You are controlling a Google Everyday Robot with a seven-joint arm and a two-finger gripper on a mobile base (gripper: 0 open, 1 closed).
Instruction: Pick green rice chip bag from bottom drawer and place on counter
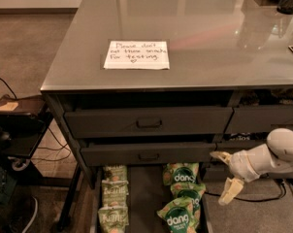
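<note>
My tool (225,174) hangs at about four o'clock in the view, its two pale fingers spread wide with nothing between them. It sits off the three o'clock side of the bottom drawer (144,193), near the drawer's right wall and touching no bag.

The drawer is pulled out, and three bags lie in a column along its right side. The green rice chip bag (181,174) nearest my tool is at nine o'clock from it, close but apart. The second green bag (187,194) overlaps it towards six o'clock, and the third green bag (178,218) lies lower again. Along the drawer's left side is a column of paler olive bags (113,194), with bare dark floor between the two columns.

At twelve o'clock from the bags, two shut drawer fronts with pull handles (149,123) stand above the open drawer. The lower front overhangs the top edge of the nearest green bag. Above them is the surface (209,33), glossy grey, bearing a handwritten note (137,55) at its eight o'clock part. A dark side table (18,125) with cables stands at nine o'clock.
</note>
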